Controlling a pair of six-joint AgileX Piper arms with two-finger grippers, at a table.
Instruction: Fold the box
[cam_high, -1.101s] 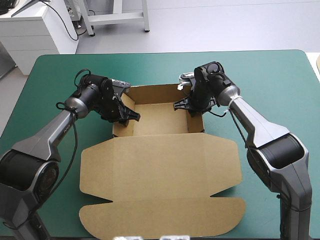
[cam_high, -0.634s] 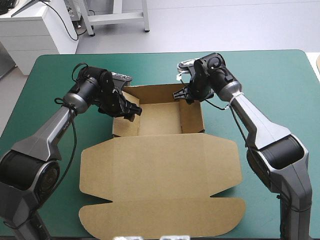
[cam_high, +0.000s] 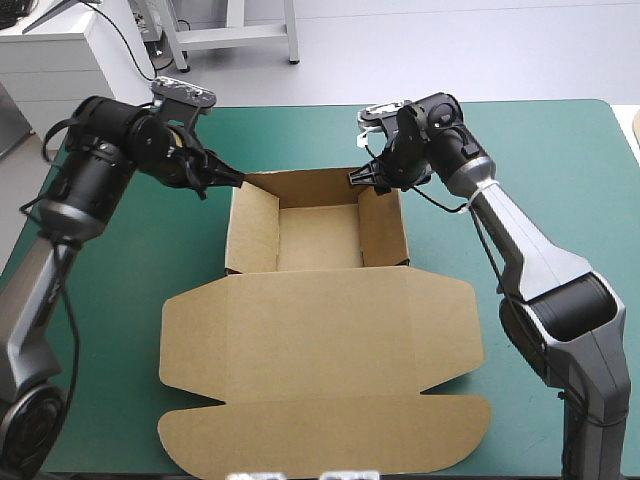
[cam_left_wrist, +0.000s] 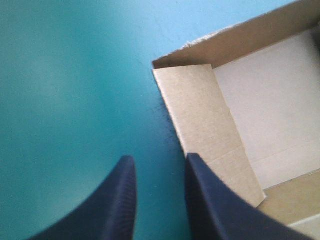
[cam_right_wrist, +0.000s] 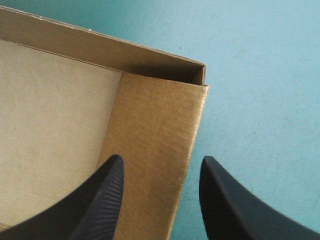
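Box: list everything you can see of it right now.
The box is one cut sheet of plain brown board, half formed. At the far end an open tray stands on the teal-green cover: far wall, left wall and right wall raised around a paler floor. The lid lies flat toward the near edge, ending in a round-cornered flap. The left gripper hangs open beside the far left corner, off the board. The right gripper, open, straddles the right wall; contact cannot be told.

One brown box (cam_high: 320, 340), two pincers, left pincer (cam_high: 231, 180) and right pincer (cam_high: 359, 178), and one teal-green table (cam_high: 540, 150)
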